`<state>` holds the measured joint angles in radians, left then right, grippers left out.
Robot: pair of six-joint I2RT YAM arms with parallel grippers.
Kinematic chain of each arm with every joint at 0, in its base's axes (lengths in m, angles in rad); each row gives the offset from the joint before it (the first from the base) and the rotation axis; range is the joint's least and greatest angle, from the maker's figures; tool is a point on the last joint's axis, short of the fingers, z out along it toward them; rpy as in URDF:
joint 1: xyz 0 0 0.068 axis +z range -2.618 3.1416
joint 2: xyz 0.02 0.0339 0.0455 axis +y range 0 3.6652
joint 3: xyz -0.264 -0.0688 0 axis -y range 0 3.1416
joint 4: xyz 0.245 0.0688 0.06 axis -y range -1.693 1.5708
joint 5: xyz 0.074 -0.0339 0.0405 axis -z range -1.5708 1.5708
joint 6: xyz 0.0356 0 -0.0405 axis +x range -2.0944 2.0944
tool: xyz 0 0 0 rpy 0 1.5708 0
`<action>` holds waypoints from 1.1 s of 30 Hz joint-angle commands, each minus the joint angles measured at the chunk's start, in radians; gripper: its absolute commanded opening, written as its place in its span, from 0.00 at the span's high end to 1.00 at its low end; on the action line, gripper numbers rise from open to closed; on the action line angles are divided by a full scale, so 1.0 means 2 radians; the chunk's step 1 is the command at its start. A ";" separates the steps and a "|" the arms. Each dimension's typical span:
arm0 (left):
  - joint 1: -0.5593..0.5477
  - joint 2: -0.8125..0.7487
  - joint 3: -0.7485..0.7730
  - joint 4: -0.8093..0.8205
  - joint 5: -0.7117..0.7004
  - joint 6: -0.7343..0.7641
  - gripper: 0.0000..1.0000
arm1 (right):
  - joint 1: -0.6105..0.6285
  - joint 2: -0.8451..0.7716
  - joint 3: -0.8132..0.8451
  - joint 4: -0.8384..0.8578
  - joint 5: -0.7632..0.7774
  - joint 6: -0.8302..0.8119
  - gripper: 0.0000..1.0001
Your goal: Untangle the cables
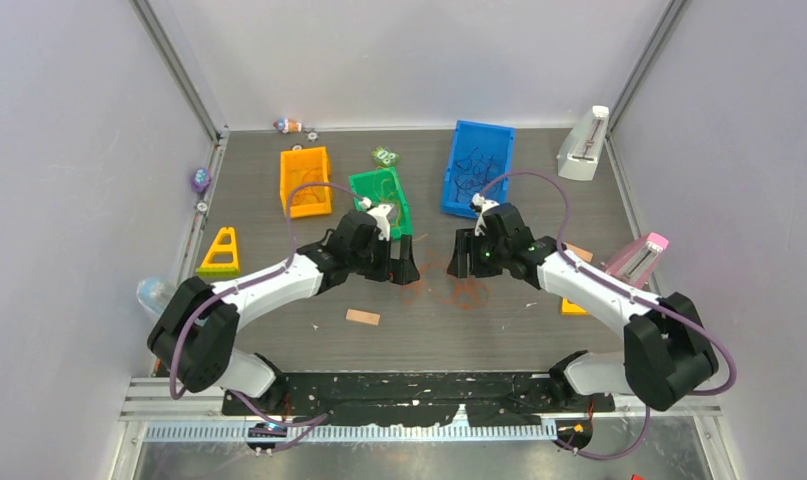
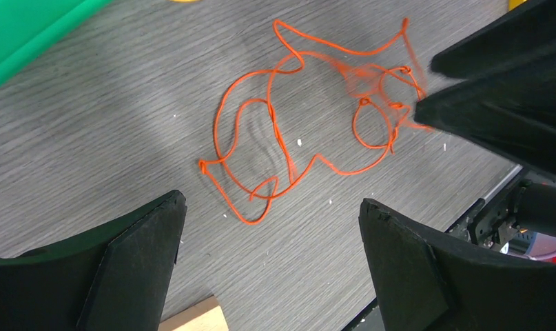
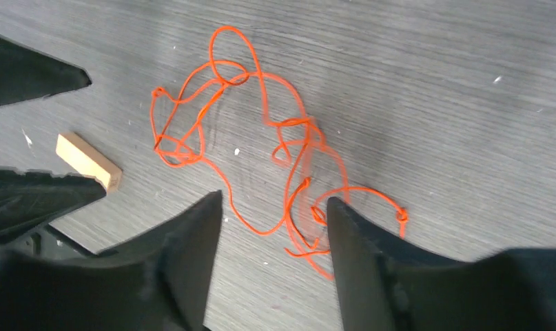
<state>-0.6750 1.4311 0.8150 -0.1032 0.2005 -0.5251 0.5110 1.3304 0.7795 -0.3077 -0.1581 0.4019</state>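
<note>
Left pincer (image 2: 272,200) wide; right pincer (image 3: 273,200) half-open astride tangled orange cable (image 3: 299,127), long axis left-right

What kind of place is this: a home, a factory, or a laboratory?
Most likely a robot test cell in a laboratory: two robot arms bolted at the table edge, plain walls closing it in, and practice items like coloured bins and a tangled orange cable.

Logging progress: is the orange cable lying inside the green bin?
No, the orange cable lies loose on the table, outside the green bin.
</note>
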 commanded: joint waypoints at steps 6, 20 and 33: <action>-0.002 0.012 0.017 0.006 -0.021 0.007 0.01 | 0.002 -0.067 0.012 -0.059 0.083 -0.004 0.04; -0.019 0.107 0.053 0.020 0.004 -0.020 0.04 | -0.014 -0.026 -0.075 0.033 0.021 0.035 0.02; -0.021 0.167 0.071 0.049 0.029 -0.041 0.69 | 0.032 0.057 -0.054 0.079 0.015 0.058 0.56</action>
<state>-0.7132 1.7435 0.9310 -0.0475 0.2287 -0.5930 0.5220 1.3975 0.6308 -0.1738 -0.1356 0.4942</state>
